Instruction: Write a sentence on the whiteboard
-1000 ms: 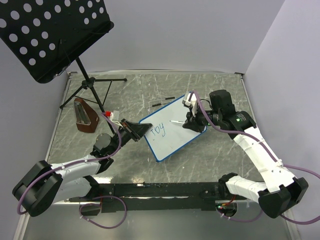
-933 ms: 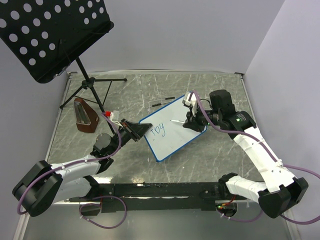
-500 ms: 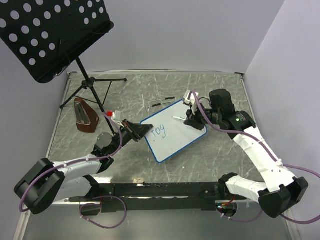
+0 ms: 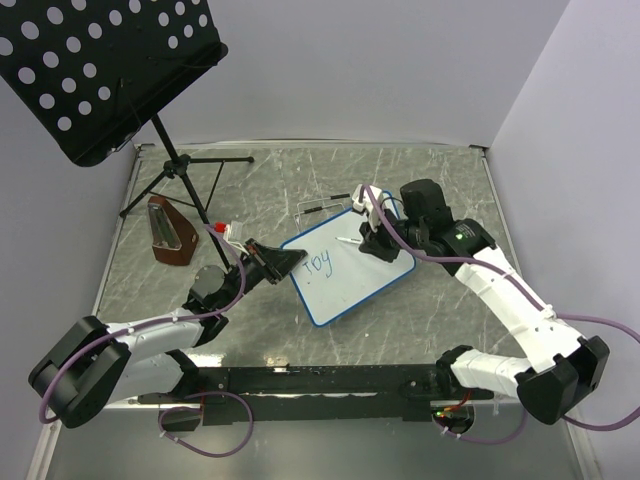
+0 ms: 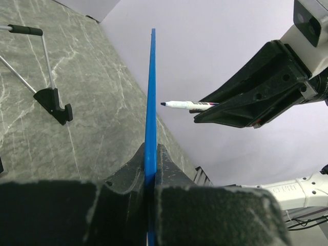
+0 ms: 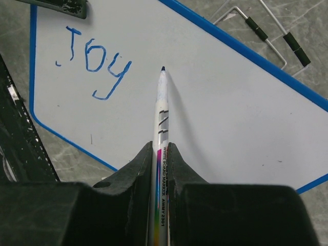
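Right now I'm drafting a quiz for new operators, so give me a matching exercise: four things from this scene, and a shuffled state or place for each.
Things:
1 whiteboard
2 marker
3 music stand
4 handwritten word

States:
A held by the right gripper
B black, perforated, far left
C blue ink, reads Joy
D edge clamped by the left gripper

Pairs: 1-D, 2-A, 3-B, 4-C

The right gripper (image 6: 160,149) is clamping a marker (image 6: 162,110) between its fingers, the dark tip pointing at the whiteboard (image 6: 230,118), over its bare white just right of the blue word "Joy" (image 6: 95,64). A wire bracket (image 6: 255,26) is lying just beyond the whiteboard's far edge.
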Motion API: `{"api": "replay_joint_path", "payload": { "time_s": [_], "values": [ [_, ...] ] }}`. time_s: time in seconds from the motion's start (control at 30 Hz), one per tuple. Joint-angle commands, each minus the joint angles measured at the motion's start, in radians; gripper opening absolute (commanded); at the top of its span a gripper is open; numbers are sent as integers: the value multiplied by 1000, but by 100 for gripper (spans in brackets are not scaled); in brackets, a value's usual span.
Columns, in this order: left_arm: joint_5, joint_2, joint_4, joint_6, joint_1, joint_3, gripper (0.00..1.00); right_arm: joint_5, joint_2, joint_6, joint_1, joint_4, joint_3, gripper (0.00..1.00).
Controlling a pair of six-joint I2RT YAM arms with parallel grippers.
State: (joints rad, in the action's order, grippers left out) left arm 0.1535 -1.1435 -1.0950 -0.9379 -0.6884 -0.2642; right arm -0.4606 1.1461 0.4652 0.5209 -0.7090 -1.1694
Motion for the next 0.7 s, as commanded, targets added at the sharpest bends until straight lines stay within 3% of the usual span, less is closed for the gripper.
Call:
{"api": "replay_joint_path", "payload": {
  "time_s": [0.0, 0.3, 0.67],
  "values": [
    [9, 11, -186, -47, 3, -58, 1, 52, 10, -20, 21, 57, 4, 0],
    [0, 18, -203, -55, 1, -49, 1, 86, 43, -5, 28, -1, -16, 0],
    [-20, 19, -198, -58, 4, -41, 1, -13, -14, 30, 27, -24, -10, 0]
  ]
}}
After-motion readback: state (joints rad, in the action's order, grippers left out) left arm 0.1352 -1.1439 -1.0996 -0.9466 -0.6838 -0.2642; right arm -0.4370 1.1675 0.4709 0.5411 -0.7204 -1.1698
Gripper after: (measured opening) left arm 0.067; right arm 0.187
